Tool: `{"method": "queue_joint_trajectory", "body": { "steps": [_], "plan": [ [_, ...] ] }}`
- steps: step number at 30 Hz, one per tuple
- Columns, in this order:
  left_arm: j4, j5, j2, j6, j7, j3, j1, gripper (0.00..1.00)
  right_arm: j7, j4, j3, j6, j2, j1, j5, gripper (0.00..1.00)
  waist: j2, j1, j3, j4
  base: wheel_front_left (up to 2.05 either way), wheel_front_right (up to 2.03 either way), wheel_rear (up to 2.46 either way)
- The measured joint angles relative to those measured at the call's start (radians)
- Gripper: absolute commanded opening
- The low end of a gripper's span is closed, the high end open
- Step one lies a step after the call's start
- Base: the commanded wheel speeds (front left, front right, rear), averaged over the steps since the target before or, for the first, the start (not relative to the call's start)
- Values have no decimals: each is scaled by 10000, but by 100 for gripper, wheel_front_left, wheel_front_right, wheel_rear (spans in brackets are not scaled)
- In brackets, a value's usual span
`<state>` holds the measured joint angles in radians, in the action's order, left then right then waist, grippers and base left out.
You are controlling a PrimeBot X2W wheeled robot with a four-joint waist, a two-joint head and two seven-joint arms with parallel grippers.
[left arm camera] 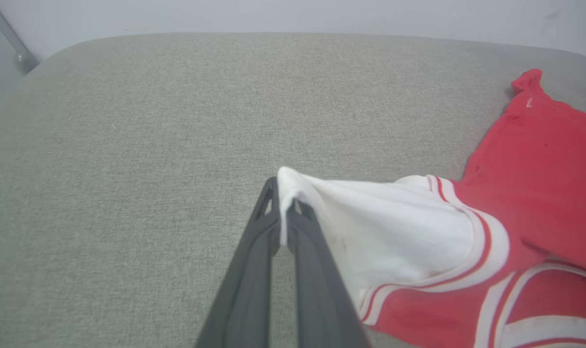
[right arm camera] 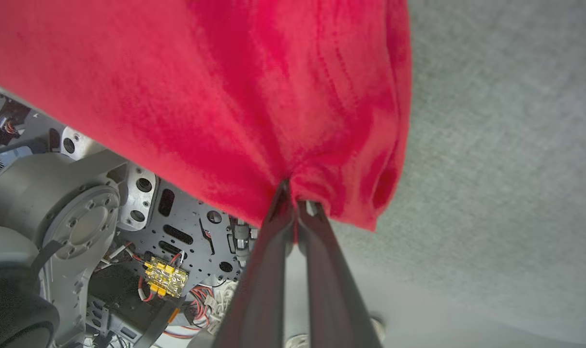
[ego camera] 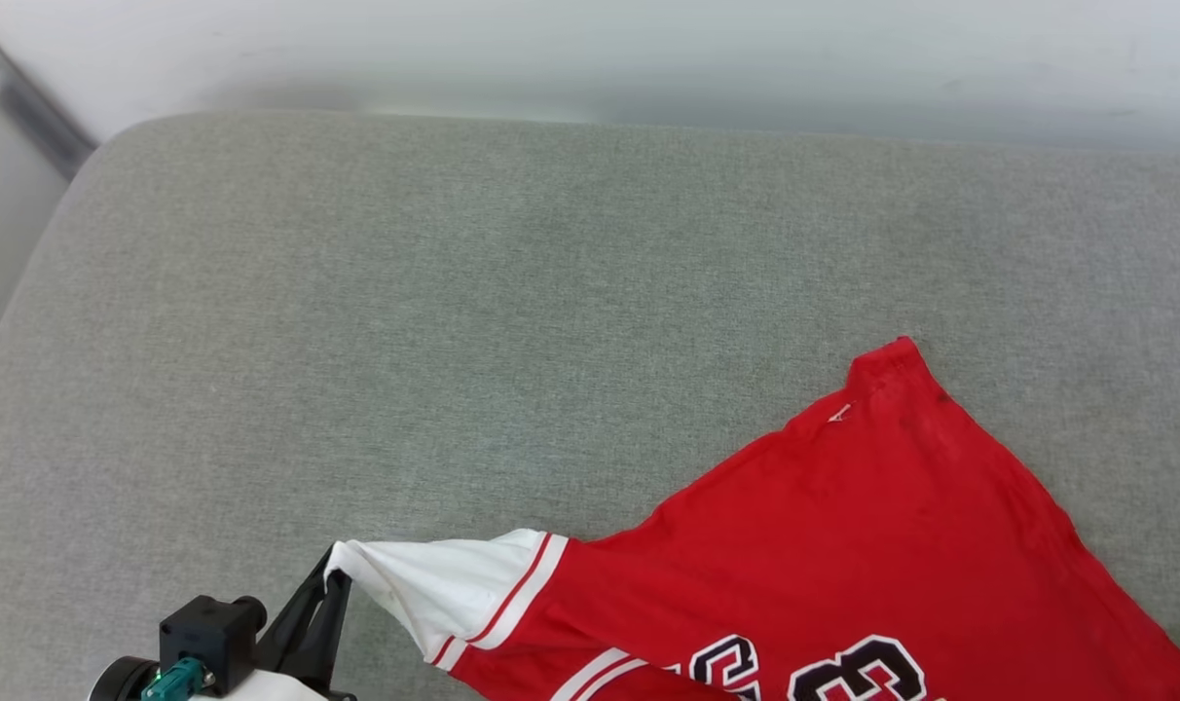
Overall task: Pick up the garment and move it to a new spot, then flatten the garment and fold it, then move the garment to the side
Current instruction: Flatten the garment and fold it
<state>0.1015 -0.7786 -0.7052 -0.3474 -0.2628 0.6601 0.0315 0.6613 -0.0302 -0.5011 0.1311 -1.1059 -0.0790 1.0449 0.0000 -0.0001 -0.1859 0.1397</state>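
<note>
My left gripper [left arm camera: 282,195] is pinched on the white sleeve [ego camera: 434,579] tip of the garment [ego camera: 843,535]. My right gripper [right arm camera: 295,198] is clamped on a red edge. The garment lies at the cushion's [ego camera: 454,292] near right. Step, as judged: flattening. Next move: open my right gripper to let go of the red edge, keeping the left hold.

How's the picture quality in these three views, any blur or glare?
Head view: soft even light, red-and-white jersey T-shirt sharp, pale wall hazy. Left wrist view: dark-fingered left gripper slightly soft up close. Right wrist view: its red cloth by the right gripper out of focus.
</note>
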Motion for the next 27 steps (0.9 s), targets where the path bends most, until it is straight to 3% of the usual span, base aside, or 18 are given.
{"method": "queue_joint_trajectory", "body": {
  "steps": [1, 2, 7, 12, 14, 20, 27],
  "plan": [
    [-2, 2, 0, -2, 0, -19, -16, 0, -125, -36, 199, 0, 132, -59, -36, 37, 0, 0, -30, -37, 0, 0, 0],
    [0, 4, 0, 0, 0, -29, -17, 0, -244, -65, 445, 0, 286, -60, -67, 100, 0, 0, -52, -78, 0, 0, 0],
    [-29, 58, 4, 21, 2, 2, 20, 0, -510, 337, 1630, -2, 648, 183, -437, 100, 0, 0, -113, -174, 0, 0, 0],
    [-31, 123, 36, 58, 46, 48, 261, 0, -493, 1615, 3062, -2, 784, 1701, -1160, 100, 0, 0, -286, -119, 0, 0, 0],
    [-44, 188, 90, 132, 58, 73, 430, 0, -268, 1983, 3181, 0, 903, 2308, -1417, 100, 0, 1, -393, -49, 0, 0, 0],
    [-107, 359, 274, 324, 123, 151, 1020, 0, 1083, 2247, 2355, 0, 1273, 4451, -2157, 100, 0, 1, -843, 226, 0, 0, 0],
    [-255, 454, 813, 573, 90, 257, 1514, 0, 2635, 932, 378, -2, 2278, 7030, -2918, 100, 0, 2, -1476, 603, 0, 0, 0]
  ]
}}
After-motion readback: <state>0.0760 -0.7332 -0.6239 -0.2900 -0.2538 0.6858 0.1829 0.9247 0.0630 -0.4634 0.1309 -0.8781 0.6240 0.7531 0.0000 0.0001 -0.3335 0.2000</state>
